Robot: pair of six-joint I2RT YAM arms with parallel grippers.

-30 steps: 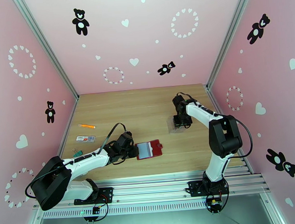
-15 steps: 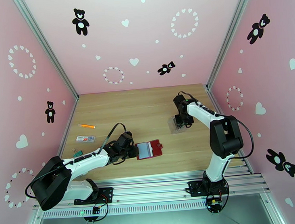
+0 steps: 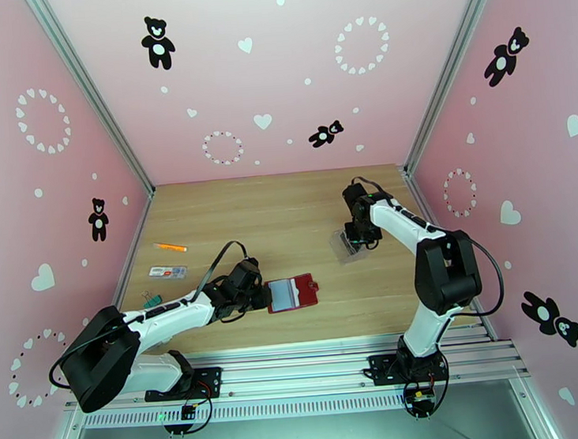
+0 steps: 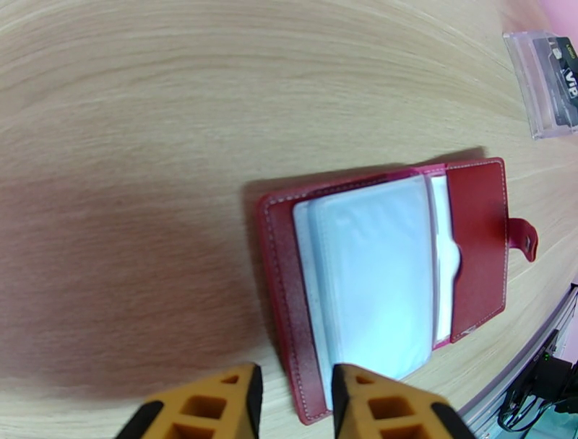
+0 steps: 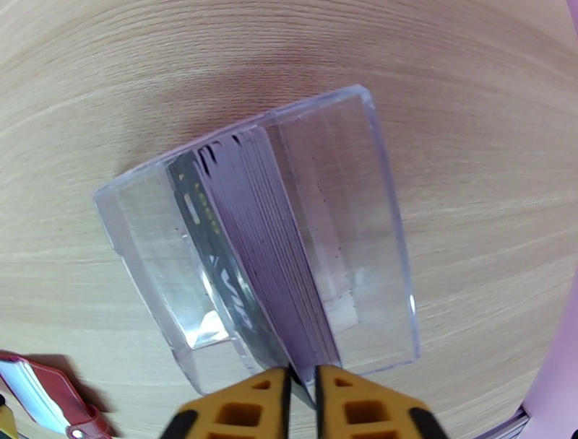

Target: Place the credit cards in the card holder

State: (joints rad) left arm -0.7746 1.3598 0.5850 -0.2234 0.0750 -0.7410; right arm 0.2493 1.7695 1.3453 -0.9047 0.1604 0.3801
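in the right gripper (image 5: 302, 379): credit cards (image 5: 278, 253).

From above and behind we look down over the whole table (image 3: 288, 208). Our left wrist view sits close over the card holder (image 4: 390, 281), facing down. Our right wrist view hangs close over the clear case (image 5: 267, 253); both objects appear overhead too.

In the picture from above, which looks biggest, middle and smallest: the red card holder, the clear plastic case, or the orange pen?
1. Red card holder, lying open: biggest.
2. Clear plastic case: smaller, though the right arm hides part of it, so this is unsure.
3. Orange pen: smallest, a thin sliver.
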